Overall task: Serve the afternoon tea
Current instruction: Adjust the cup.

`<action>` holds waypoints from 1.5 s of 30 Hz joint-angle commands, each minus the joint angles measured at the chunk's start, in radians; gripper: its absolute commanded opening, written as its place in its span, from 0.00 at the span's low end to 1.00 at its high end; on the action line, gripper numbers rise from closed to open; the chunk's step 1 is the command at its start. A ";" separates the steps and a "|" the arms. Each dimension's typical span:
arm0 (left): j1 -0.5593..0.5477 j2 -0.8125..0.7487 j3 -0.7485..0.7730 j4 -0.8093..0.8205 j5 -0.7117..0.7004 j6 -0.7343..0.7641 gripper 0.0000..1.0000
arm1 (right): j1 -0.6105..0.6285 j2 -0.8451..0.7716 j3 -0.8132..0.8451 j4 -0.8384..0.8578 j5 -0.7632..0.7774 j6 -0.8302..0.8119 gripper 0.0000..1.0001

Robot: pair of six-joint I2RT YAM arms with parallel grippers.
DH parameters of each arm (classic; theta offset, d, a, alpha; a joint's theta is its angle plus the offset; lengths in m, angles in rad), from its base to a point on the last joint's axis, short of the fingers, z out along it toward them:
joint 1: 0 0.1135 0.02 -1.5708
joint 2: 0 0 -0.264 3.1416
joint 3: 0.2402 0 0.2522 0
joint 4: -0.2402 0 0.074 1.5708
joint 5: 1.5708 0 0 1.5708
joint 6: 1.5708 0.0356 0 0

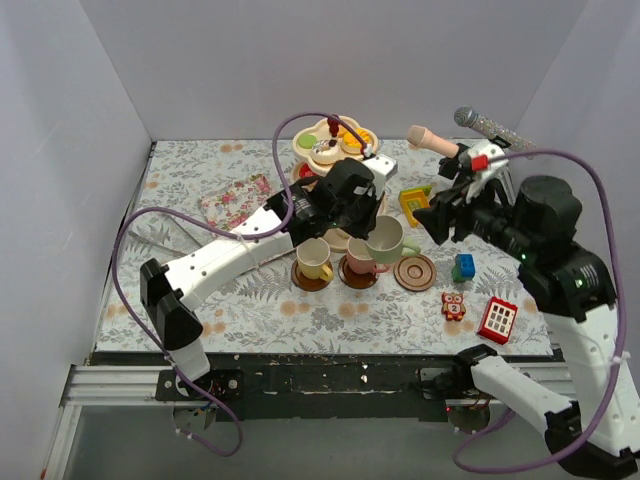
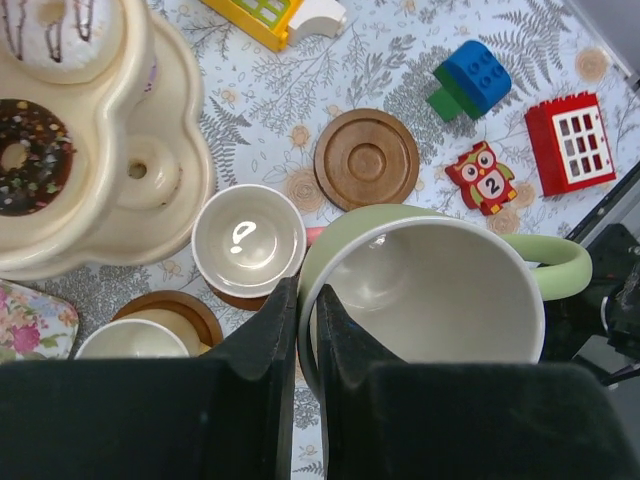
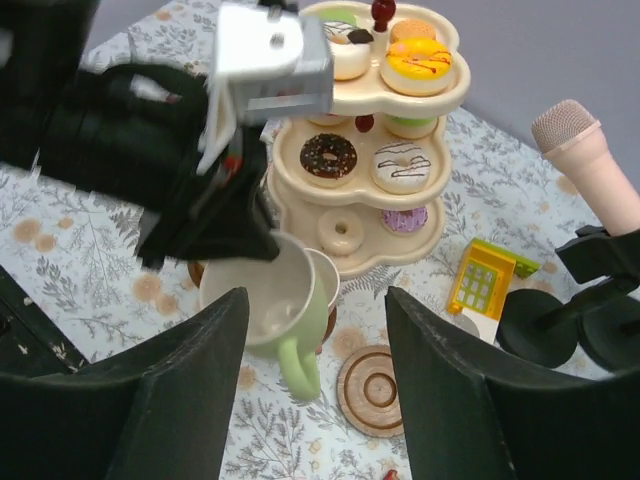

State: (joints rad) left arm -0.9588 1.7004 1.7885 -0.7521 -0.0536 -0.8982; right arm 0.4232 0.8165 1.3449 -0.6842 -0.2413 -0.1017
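Observation:
My left gripper (image 2: pixel 305 290) is shut on the rim of the green cup (image 2: pixel 430 290), one finger inside and one outside. The cup (image 1: pixel 386 238) hangs slightly tilted above the table, handle toward the right arm, beside the pink cup (image 1: pixel 358 260) and yellow cup (image 1: pixel 314 258) on their saucers. An empty brown saucer (image 1: pixel 414 271) lies just to the right. Behind stands the cream three-tier stand (image 1: pixel 335 150) with donuts and cakes. My right gripper (image 3: pixel 316 300) is open, its fingers above and beside the green cup (image 3: pixel 280 300) and touching nothing.
Two microphones on stands, pink (image 1: pixel 432 138) and silver (image 1: pixel 490 125), are at the back right. A yellow block (image 1: pixel 414 200), blue block (image 1: pixel 463 267), owl block (image 1: pixel 453 305) and red window block (image 1: pixel 497 319) lie on the right. A floral tray (image 1: pixel 233 198) lies left.

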 commanded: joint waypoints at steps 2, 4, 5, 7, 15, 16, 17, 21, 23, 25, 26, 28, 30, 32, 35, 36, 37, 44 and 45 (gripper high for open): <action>-0.070 0.008 0.087 -0.004 -0.123 0.039 0.00 | 0.000 0.233 0.129 -0.293 0.079 0.094 0.59; -0.075 0.019 0.098 -0.009 -0.129 0.035 0.00 | 0.003 0.239 0.103 -0.282 0.092 0.135 0.58; -0.077 0.021 0.100 -0.006 -0.126 0.032 0.00 | 0.005 0.230 0.086 -0.266 0.096 0.146 0.57; -0.077 0.027 0.103 -0.004 -0.118 0.022 0.00 | 0.012 0.219 0.045 -0.236 0.111 0.172 0.56; -0.077 0.054 0.121 -0.009 -0.112 0.001 0.00 | 0.086 0.211 -0.062 -0.186 0.184 0.214 0.52; -0.077 0.057 0.124 -0.007 -0.106 -0.002 0.00 | 0.094 0.208 -0.082 -0.169 0.200 0.223 0.51; -0.077 0.059 0.126 -0.003 -0.097 -0.007 0.00 | 0.100 0.205 -0.104 -0.152 0.210 0.232 0.50; -0.078 0.065 0.127 0.011 -0.074 -0.019 0.00 | 0.124 0.202 -0.164 -0.091 0.287 0.273 0.43; -0.078 0.065 0.127 0.019 -0.072 -0.024 0.00 | 0.137 0.208 -0.182 -0.077 0.319 0.287 0.39; -0.077 0.068 0.127 0.026 -0.063 -0.027 0.00 | 0.147 0.220 -0.191 -0.077 0.350 0.290 0.32; -0.078 0.068 0.126 0.033 -0.051 -0.027 0.00 | 0.152 0.228 -0.194 -0.078 0.367 0.293 0.27; -0.077 0.065 0.120 0.046 -0.032 -0.033 0.00 | 0.157 0.234 -0.204 -0.081 0.401 0.300 0.18; -0.078 0.064 0.112 0.063 -0.022 -0.041 0.00 | 0.157 0.237 -0.213 -0.084 0.440 0.312 0.03; -0.078 0.062 0.109 0.072 -0.017 -0.044 0.00 | 0.157 0.225 -0.231 -0.081 0.477 0.324 0.01; -0.077 0.058 0.100 0.085 -0.009 -0.048 0.00 | 0.158 0.184 -0.260 -0.061 0.540 0.341 0.01; -0.078 0.058 0.095 0.089 -0.005 -0.050 0.00 | 0.157 0.167 -0.268 -0.048 0.551 0.342 0.01; -0.077 0.053 0.091 0.094 -0.005 -0.051 0.00 | 0.157 0.152 -0.271 -0.040 0.569 0.350 0.01; -0.078 0.022 0.048 0.149 -0.012 -0.064 0.44 | 0.152 0.087 -0.256 -0.020 0.628 0.353 0.01; -0.078 0.013 0.043 0.158 -0.015 -0.064 0.49 | 0.150 0.082 -0.251 -0.021 0.635 0.353 0.01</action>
State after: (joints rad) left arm -1.0325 1.8133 1.8416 -0.6849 -0.1001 -0.9565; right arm 0.5846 0.9283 1.0813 -0.7246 0.3000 0.2672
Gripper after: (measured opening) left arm 0.409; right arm 0.055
